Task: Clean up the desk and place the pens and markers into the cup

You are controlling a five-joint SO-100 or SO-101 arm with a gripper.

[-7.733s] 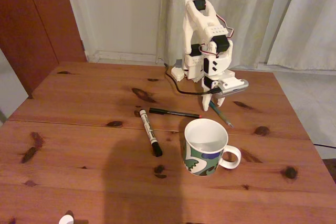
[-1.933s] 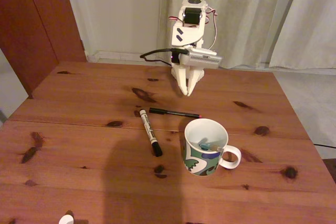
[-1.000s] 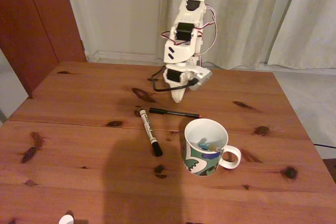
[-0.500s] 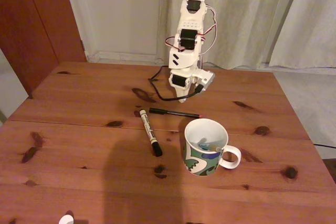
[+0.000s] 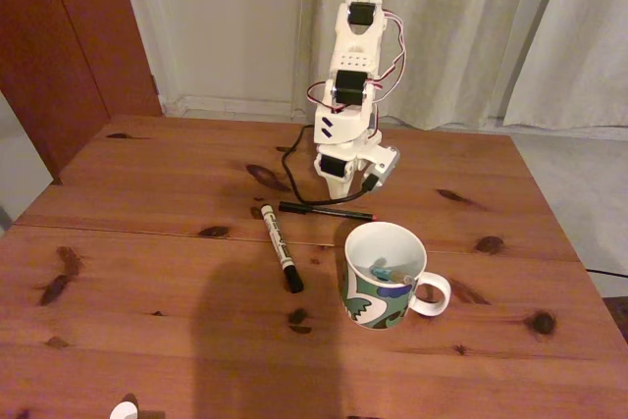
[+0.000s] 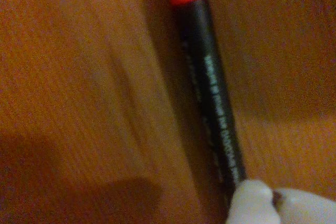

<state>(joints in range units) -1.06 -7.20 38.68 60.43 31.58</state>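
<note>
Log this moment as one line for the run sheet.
gripper: down at black pen, grasp unclear | cup: teal pen inside | white marker: lying on desk

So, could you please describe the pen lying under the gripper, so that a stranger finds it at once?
On the wooden desk, look just behind the white mug, below the gripper. The thin black pen lies crosswise there. Its red end, unlike the thicker white marker nearby, marks it out.
</note>
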